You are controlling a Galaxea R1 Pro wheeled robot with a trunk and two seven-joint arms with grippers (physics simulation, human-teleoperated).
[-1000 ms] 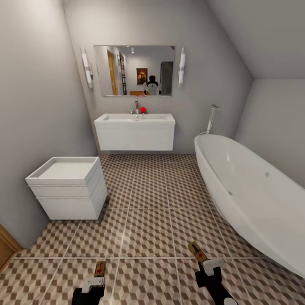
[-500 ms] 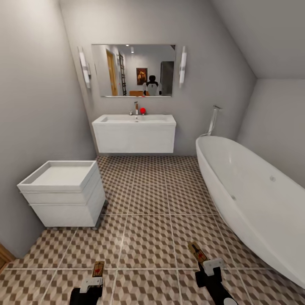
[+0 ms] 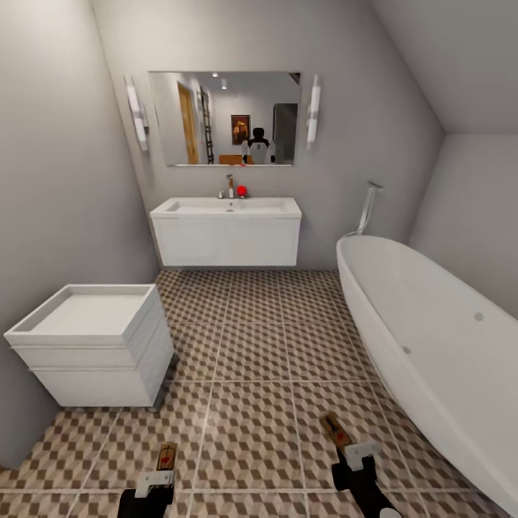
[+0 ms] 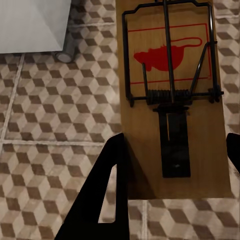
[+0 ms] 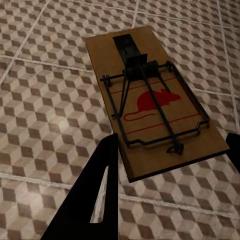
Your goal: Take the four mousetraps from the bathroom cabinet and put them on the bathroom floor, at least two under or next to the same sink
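My left gripper is low at the near left, shut on a mousetrap, a small wooden board with a red mark. The left wrist view has that mousetrap held flat between the dark fingers above the cube-patterned bathroom floor. My right gripper at the near right is shut on a second mousetrap, whose wire and red mouse print face up in the right wrist view. The white wall-hung sink with tap and red ball stands ahead across the bathroom floor.
A small white drawer unit stands at the left wall. A white oval bathtub runs along the right side. A mirror hangs over the sink. Open tiles lie between the unit and the tub.
The whole view has shifted: the camera has moved forward, so the sink, drawer unit and tub look nearer. Both grippers still hold their mousetraps the same way.
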